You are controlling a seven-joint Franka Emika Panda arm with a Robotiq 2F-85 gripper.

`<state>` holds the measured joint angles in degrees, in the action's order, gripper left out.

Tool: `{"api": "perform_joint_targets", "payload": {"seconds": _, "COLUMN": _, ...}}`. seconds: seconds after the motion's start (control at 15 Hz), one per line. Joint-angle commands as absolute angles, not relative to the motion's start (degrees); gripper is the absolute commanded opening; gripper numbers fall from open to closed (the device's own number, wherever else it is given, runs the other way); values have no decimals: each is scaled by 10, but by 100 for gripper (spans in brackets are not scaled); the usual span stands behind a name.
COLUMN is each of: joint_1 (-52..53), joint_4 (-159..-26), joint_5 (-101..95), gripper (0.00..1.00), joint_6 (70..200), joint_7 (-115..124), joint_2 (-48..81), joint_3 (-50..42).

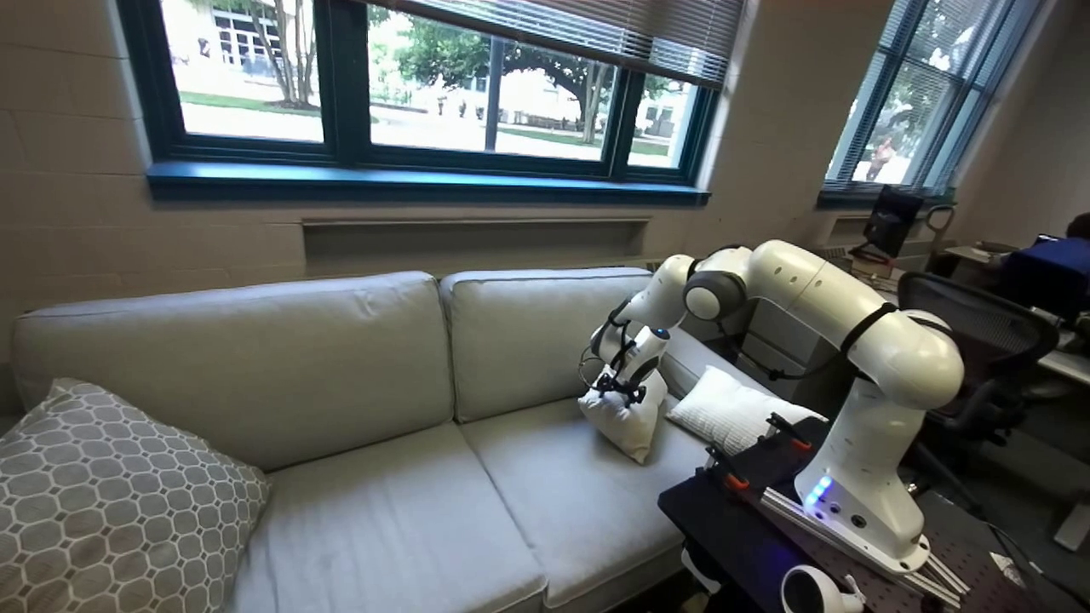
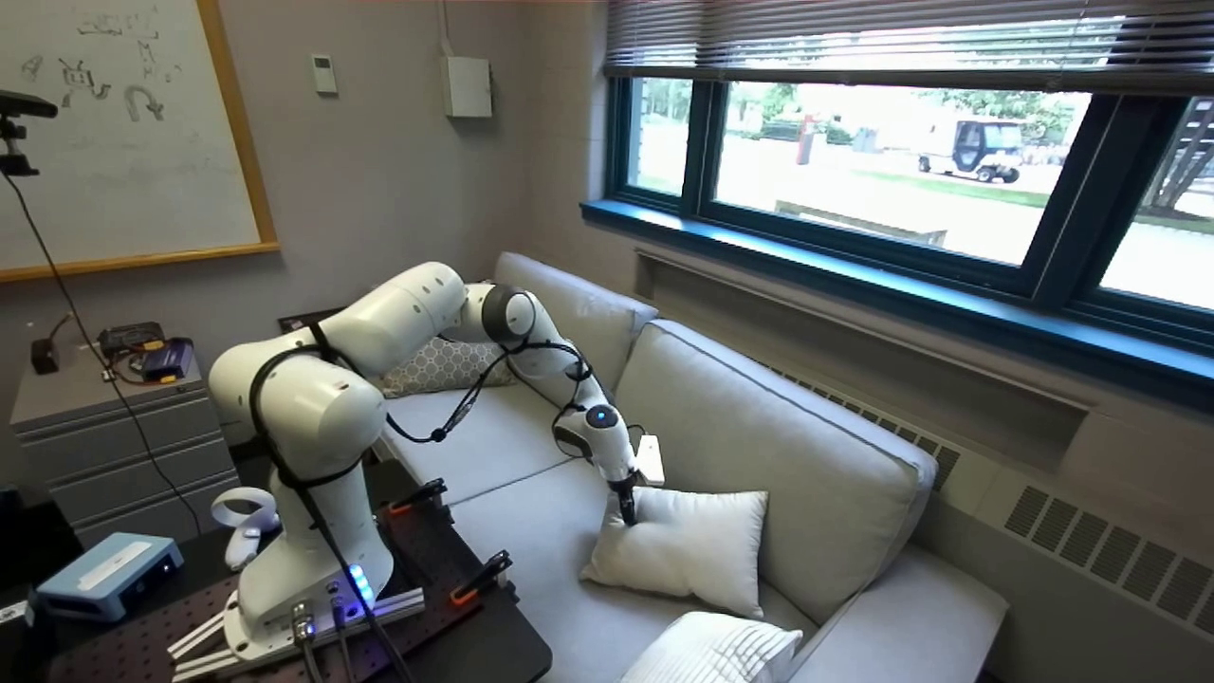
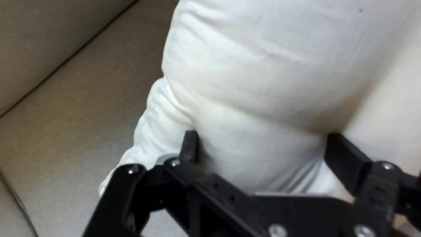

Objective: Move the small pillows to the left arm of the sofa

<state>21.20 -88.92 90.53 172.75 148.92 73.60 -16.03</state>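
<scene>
In both exterior views we see a wide, dark-blue-framed glass window [image 1: 421, 102] under partly lowered grey slatted blinds [image 1: 630, 30], bright daylight and green trees [image 1: 451, 55] beyond. In an exterior view it sits at eleven o'clock in a beige painted block wall [image 1: 68, 230]; we have a narrower blue-framed window [image 1: 920, 98] at two, a black mesh-backed office chair [image 1: 979, 323] at three and dark floor [image 1: 1022, 477] at four. In an exterior view we find a wood-framed whiteboard [image 2: 114, 152] at ten o'clock, a white wall box [image 2: 468, 87] at eleven, a grey metal drawer cabinet [image 2: 95, 460] between eight and nine, and dark slotted vents [image 2: 1114, 555] at four.
</scene>
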Motion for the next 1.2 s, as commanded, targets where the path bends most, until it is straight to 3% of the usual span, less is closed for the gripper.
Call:
{"api": "perform_joint_targets", "payload": {"seconds": 0.0, "joint_1": 204, "joint_4": -880, "joint_5": 913, "gripper": 75, "joint_6": 1732, "joint_7": 1489, "joint_2": 750, "joint_3": -150}}
{"api": "perform_joint_targets", "payload": {"seconds": 0.2, "joint_1": 208, "joint_4": -879, "joint_5": 907, "gripper": 52, "joint_6": 1729, "joint_7": 1489, "joint_2": 750, "joint_3": -150}}
{"api": "perform_joint_targets", "payload": {"seconds": 0.27, "joint_1": 213, "joint_4": -878, "joint_5": 904, "gripper": 88, "joint_6": 1731, "joint_7": 1489, "joint_2": 747, "joint_3": -151}}
{"api": "perform_joint_targets", "payload": {"seconds": 0.4, "joint_1": 222, "joint_4": -869, "joint_5": 899, "gripper": 90, "joint_6": 1731, "joint_7": 1489, "joint_2": 742, "joint_3": -152}}
{"api": "perform_joint_targets", "payload": {"seconds": 0.53, "joint_1": 234, "joint_4": -859, "joint_5": 890, "gripper": 100, "joint_6": 1729, "joint_7": 1489, "joint_2": 740, "joint_3": -157}}
{"api": "perform_joint_targets", "payload": {"seconds": 0.6, "joint_1": 241, "joint_4": -860, "joint_5": 884, "gripper": 60, "joint_6": 1727, "joint_7": 1488, "joint_2": 739, "joint_3": -160}}
{"api": "perform_joint_targets", "payload": {"seconds": 0.67, "joint_1": 245, "joint_4": -855, "joint_5": 884, "gripper": 66, "joint_6": 1724, "joint_7": 1488, "joint_2": 739, "joint_3": -162}}
{"api": "perform_joint_targets", "payload": {"seconds": 0.73, "joint_1": 248, "joint_4": -856, "joint_5": 886, "gripper": 65, "joint_6": 1721, "joint_7": 1488, "joint_2": 740, "joint_3": -164}}
{"api": "perform_joint_targets", "payload": {"seconds": 1.13, "joint_1": 243, "joint_4": -848, "joint_5": 892, "gripper": 19, "joint_6": 1706, "joint_7": 1488, "joint_2": 751, "joint_3": -175}}
